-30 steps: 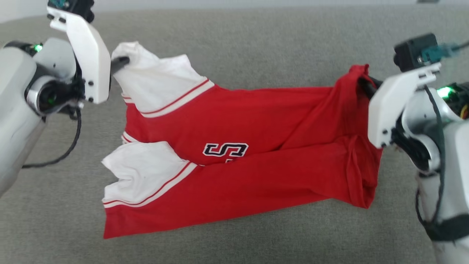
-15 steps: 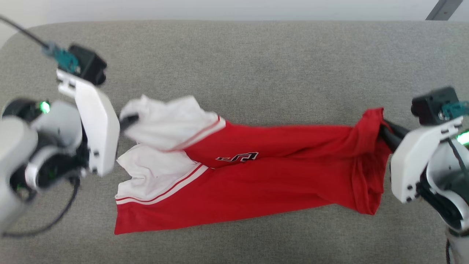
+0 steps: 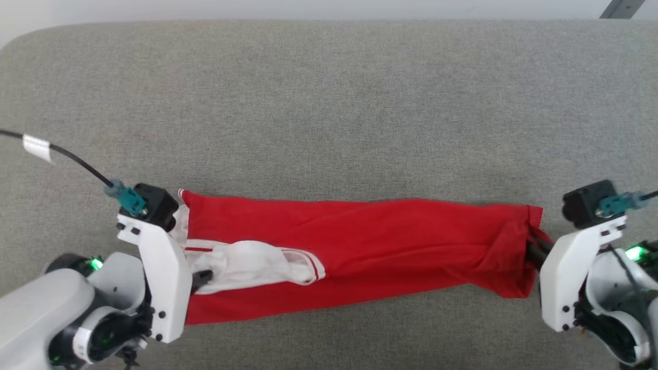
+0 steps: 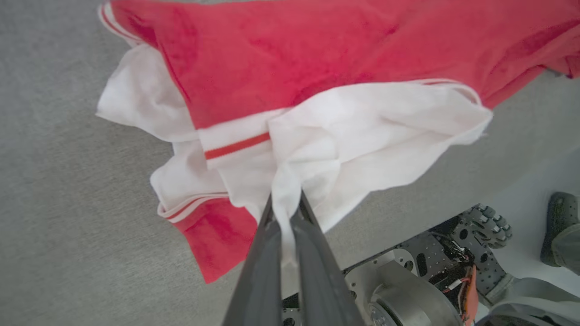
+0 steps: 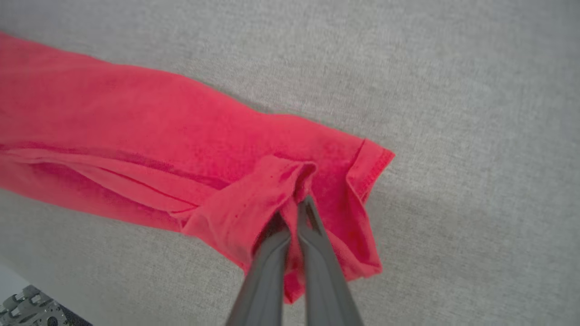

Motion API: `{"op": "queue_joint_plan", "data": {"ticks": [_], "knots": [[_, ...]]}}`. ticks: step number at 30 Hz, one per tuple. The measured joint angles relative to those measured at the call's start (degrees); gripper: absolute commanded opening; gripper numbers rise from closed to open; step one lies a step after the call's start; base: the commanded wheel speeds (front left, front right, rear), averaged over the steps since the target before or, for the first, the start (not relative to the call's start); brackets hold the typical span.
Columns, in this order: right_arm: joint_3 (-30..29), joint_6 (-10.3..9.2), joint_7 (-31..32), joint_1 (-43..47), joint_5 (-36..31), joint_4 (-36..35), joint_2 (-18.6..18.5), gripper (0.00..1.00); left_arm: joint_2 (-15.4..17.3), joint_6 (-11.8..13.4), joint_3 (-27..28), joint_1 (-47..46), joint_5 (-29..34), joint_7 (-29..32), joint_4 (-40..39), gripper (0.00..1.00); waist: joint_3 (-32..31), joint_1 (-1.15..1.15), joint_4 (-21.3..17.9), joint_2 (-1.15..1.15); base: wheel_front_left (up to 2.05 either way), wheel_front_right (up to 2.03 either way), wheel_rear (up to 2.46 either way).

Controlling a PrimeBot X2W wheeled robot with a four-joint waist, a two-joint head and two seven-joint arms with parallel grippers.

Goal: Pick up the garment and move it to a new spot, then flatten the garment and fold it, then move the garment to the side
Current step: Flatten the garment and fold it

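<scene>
The garment (image 3: 370, 246) is a red T-shirt with white sleeves, lying as a long narrow band folded lengthwise across the near part of the grey surface. My left gripper (image 3: 203, 277) is shut on a white sleeve (image 4: 344, 136) at the band's left end; the cloth is pinched between its dark fingers (image 4: 267, 253). At the right end my right gripper (image 3: 532, 254) is shut on the red hem (image 5: 294, 181), which bunches around its fingers (image 5: 272, 253). In the right wrist view the garment (image 5: 136, 149) stretches away to the left.
The grey fabric surface (image 3: 329, 103) stretches wide beyond the garment. The left wrist view shows the robot's wheeled base (image 4: 453, 253) and a person's dark shoe (image 4: 559, 226) on the pale floor beyond the surface's near edge.
Both grippers have drawn the lifted far edge of the garment toward me and down over the near half, hiding the printed letter. The head view has shifted too.
</scene>
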Motion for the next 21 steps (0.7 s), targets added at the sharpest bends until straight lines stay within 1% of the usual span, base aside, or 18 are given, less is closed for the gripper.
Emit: {"op": "queue_joint_plan", "data": {"ticks": [1, 2, 3, 4, 5, 6, 7, 8, 10, 14, 16, 21], "knots": [[0.45, 0.00, 0.03, 0.00, 0.00, 0.83, -0.01, 0.00, -0.69, -0.36, -0.05, 0.49, -0.40, -0.44, 1.31, 0.00, 0.10, 0.00, 0.00, 0.00, 0.00, 0.00, 0.00], [0.65, 0.00, -0.08, -0.03, 0.02, 1.69, 0.13, 0.00, -1.37, -0.90, -0.31, 0.75, -0.45, -0.71, 2.50, 0.18, 0.16, 0.00, 0.03, 0.00, 0.00, 0.00, 0.00], [0.73, -0.01, -0.22, -0.16, 0.02, 2.71, 0.38, 0.16, -1.96, -1.58, -0.40, 1.01, -0.46, -1.19, 4.01, 0.30, 0.22, 0.00, 0.03, 0.00, 0.00, 0.00, 0.00], [0.90, 0.00, -0.29, -0.38, -0.12, 3.67, 0.49, 0.41, -2.65, -2.07, -0.33, 1.23, -0.81, -1.82, 5.44, 0.40, 0.26, 0.00, 0.02, 0.00, 0.00, 0.00, 0.00], [1.08, 0.00, -0.38, -0.69, -0.37, 4.34, 0.51, 0.41, -3.28, -2.65, -0.34, 1.42, -1.34, -2.29, 6.93, 0.40, 0.30, 0.00, 0.01, 0.00, 0.00, 0.00, 0.00], [1.15, -0.01, -0.69, -1.19, -0.55, 5.05, 0.62, 0.87, -3.88, -3.37, -0.40, 1.56, -1.32, -2.79, 8.23, 0.60, 0.35, 0.00, -0.01, 0.00, 0.00, 0.00, 0.00], [1.11, 0.00, -1.03, -1.72, -0.55, 5.58, 0.98, 1.00, -4.41, -3.97, -0.35, 1.65, -1.24, -3.55, 9.56, 0.96, 0.41, 0.00, -0.05, 0.00, 0.00, 0.00, 0.00], [1.23, 0.00, -1.11, -2.14, -0.62, 5.99, 1.23, 1.00, -4.99, -4.49, -0.11, 1.73, -1.38, -4.36, 10.95, 1.00, 0.43, 0.00, -0.07, 0.00, 0.00, 0.00, 0.00], [1.31, 0.00, -1.10, -2.62, -0.70, 6.66, 1.54, 1.00, -5.81, -5.70, 0.35, 1.88, -1.44, -6.21, 13.02, 1.00, 0.44, 0.00, -0.16, 0.00, 0.00, 0.00, 0.00], [0.80, 0.00, -1.09, -3.55, -0.99, 6.55, 2.07, 1.00, -6.20, -6.97, 1.04, 3.03, -1.79, -8.53, 15.13, 1.00, 0.28, 0.00, -0.29, 0.00, 0.00, 0.00, 0.00], [-0.04, 0.00, -0.93, -3.46, -1.04, 5.79, 2.49, 1.00, -5.95, -6.98, 1.74, 3.35, -1.98, -9.85, 15.08, 1.00, 0.13, 0.00, -0.31, 0.00, 0.00, 0.00, 0.00], [-3.23, -0.01, 1.29, -2.54, -1.18, 3.26, 4.35, 1.00, -3.85, -6.60, 3.99, 5.02, -2.13, -14.90, 12.95, 1.00, -0.21, 0.00, -0.26, 0.00, 0.00, 0.00, 0.00]]}}
